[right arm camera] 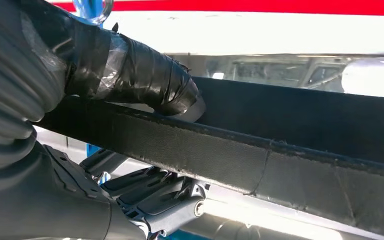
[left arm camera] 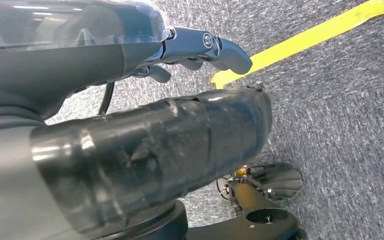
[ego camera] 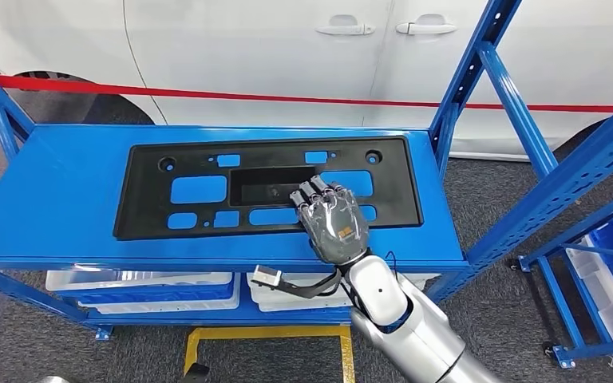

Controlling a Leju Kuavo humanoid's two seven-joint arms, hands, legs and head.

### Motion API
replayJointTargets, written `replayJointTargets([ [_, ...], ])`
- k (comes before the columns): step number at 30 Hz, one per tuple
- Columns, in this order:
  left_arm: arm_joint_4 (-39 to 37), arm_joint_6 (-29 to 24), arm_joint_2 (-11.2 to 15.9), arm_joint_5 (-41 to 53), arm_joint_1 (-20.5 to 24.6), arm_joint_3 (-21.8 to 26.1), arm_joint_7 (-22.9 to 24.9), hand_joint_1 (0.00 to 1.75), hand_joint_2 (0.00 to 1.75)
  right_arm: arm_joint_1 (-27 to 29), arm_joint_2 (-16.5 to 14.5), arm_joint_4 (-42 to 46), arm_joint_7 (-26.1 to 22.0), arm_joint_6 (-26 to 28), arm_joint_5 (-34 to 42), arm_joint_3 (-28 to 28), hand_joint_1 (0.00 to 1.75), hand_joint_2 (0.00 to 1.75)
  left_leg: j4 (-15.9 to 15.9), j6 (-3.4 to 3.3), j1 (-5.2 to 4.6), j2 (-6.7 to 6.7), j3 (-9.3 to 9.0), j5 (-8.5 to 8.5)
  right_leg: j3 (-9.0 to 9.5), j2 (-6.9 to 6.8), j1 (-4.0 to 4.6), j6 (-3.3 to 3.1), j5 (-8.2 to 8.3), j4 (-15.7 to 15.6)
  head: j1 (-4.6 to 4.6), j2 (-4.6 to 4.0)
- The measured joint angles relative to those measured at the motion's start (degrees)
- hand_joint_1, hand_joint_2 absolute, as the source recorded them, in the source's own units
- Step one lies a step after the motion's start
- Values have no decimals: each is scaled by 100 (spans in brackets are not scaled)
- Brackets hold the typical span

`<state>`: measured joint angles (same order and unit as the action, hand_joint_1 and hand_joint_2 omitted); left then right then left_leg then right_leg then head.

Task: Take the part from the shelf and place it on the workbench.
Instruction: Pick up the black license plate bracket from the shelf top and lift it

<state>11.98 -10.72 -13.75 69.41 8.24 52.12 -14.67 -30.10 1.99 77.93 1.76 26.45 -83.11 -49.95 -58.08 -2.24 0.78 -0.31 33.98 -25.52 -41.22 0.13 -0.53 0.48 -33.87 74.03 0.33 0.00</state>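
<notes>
Right hand holding the black panel above the blue shelf.

The right hand (ego camera: 334, 222) grips the near edge of the black plastic panel (ego camera: 207, 163), fingers (right arm camera: 145, 75) on top and the thumb beneath, while the panel is held up off the blue shelf (ego camera: 56, 199). The grasping step looks done; next comes carrying it to the workbench. The left hand (left arm camera: 200, 47) hangs over the grey floor (left arm camera: 340, 100), holding nothing, fingers loosely apart.

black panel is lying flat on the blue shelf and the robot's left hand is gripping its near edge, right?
Not quite: the right hand grips the black panel, as the head view shows. The panel is held up off the blue shelf, gripped at its near edge.
</notes>
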Motion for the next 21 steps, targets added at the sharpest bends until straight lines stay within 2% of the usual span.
replayJointTargets([
  [1,0,8,0,-12,-5,1,-12,0,0,85,-11,53,13,30,-15,-1,175,175,-10,-5,-2,-4,0,-8,-65,0,-3,0,15,121,-1,0],
  [2,0,25,0,-24,-10,2,-36,0,0,176,-18,115,37,75,-47,-2,175,175,-21,-4,-3,-11,-2,-19,-21,0,-6,-9,139,15,0,0],
  [4,-1,85,0,-45,-22,3,-101,0,0,344,-36,266,104,230,-167,-3,175,175,-45,12,-5,-27,-11,-48,315,-3,0,-61,524,-713,1,0],
  [5,-1,119,0,-57,-28,3,-139,0,0,415,-49,352,141,324,-240,-4,175,175,-61,32,-15,-32,-10,-62,487,-5,14,-90,656,-1076,1,0],
  [6,-2,150,1,-72,-35,3,-174,0,0,481,-63,439,175,412,-313,-5,175,175,-68,55,-23,-31,-6,-70,601,-7,30,-113,719,-1317,0,0],
  [7,-2,173,2,-85,-42,4,-204,0,0,545,-75,521,207,477,-378,-7,175,175,-68,80,-29,-29,-1,-74,644,-5,47,-129,713,-1410,0,0],
  [9,-2,204,5,-100,-49,6,-244,0,0,665,-91,659,255,540,-463,-8,175,175,-56,139,-36,-22,-7,-79,656,1,49,-152,716,-1438,0,0],
  [11,-2,215,10,-103,-53,7,-263,0,0,744,-104,755,278,549,-490,-9,175,175,-179,200,-34,-14,30,-195,684,-2,14,-204,736,-1488,-3,0],
  [12,-2,217,12,-103,-54,7,-272,0,44,765,-115,793,285,554,-495,-9,175,175,-390,228,-31,-11,116,-336,697,-7,-6,-235,747,-1512,-5,0],
  [14,-2,229,13,-113,-60,9,-298,0,131,799,-134,845,296,570,-504,-10,175,175,-1112,275,-10,-5,438,-708,704,-18,-11,-270,746,-1519,-11,0],
  [15,-2,240,13,-124,-66,10,-316,0,175,823,-139,861,299,577,-510,-10,175,175,-1458,295,-2,-5,597,-833,705,-20,-9,-274,744,-1516,-11,0],
  [16,-2,256,13,-136,-73,11,-337,0,175,850,-141,871,302,581,-518,-10,175,175,-1647,310,4,-4,687,-859,707,-20,-9,-275,742,-1513,-11,0],
  [17,-2,276,15,-148,-80,12,-362,0,175,878,-143,880,302,582,-527,-10,175,175,-1609,319,12,-4,669,-768,712,-17,-10,-272,738,-1509,-11,0],
  [18,-2,299,19,-156,-83,13,-384,0,175,899,-145,890,302,581,-537,-10,175,175,-1338,321,20,-3,538,-582,720,-10,-12,-265,731,-1503,-11,0],
  [19,-2,321,24,-160,-82,14,-402,0,175,912,-148,902,302,580,-545,-10,175,175,-919,317,29,-2,338,-370,729,-4,-13,-251,721,-1493,-11,0],
  [21,-2,362,31,-163,-74,14,-425,0,175,920,-154,925,302,578,-555,-10,175,175,-240,285,17,-5,7,-136,727,6,7,-202,699,-1462,-10,0],
])
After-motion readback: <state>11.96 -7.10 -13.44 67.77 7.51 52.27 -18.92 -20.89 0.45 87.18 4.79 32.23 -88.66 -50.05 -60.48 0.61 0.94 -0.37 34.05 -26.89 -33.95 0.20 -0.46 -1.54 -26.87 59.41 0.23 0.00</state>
